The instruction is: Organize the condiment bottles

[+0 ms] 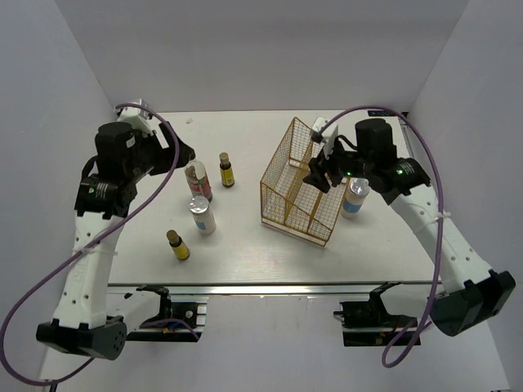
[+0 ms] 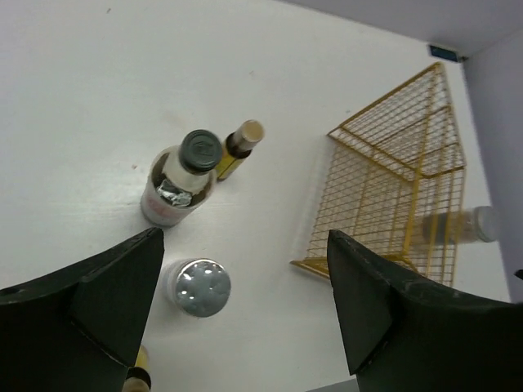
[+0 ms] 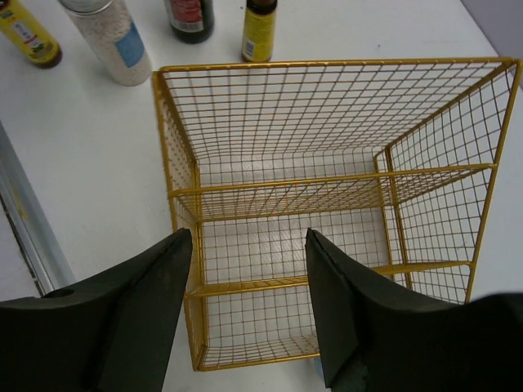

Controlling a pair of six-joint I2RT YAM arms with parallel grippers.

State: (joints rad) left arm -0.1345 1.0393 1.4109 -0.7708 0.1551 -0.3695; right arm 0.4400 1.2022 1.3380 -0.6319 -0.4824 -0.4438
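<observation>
Four bottles stand left of the gold wire basket (image 1: pixel 301 184): a taller clear bottle with a red label (image 1: pixel 198 180), an amber bottle (image 1: pixel 226 170), a white cylinder with a silver lid (image 1: pixel 203 216) and a second amber bottle (image 1: pixel 177 245). Another white cylinder (image 1: pixel 355 197) stands right of the basket. My left gripper (image 1: pixel 186 153) is open and empty above the tall bottle (image 2: pixel 178 178) and the silver lid (image 2: pixel 200 287). My right gripper (image 1: pixel 319 175) is open and empty over the basket (image 3: pixel 327 188).
The basket has divided compartments and holds nothing. In the right wrist view the four left bottles line the top edge, among them the white cylinder (image 3: pixel 110 37). A metal rail (image 1: pixel 270 287) runs along the table's near edge. White walls enclose the table.
</observation>
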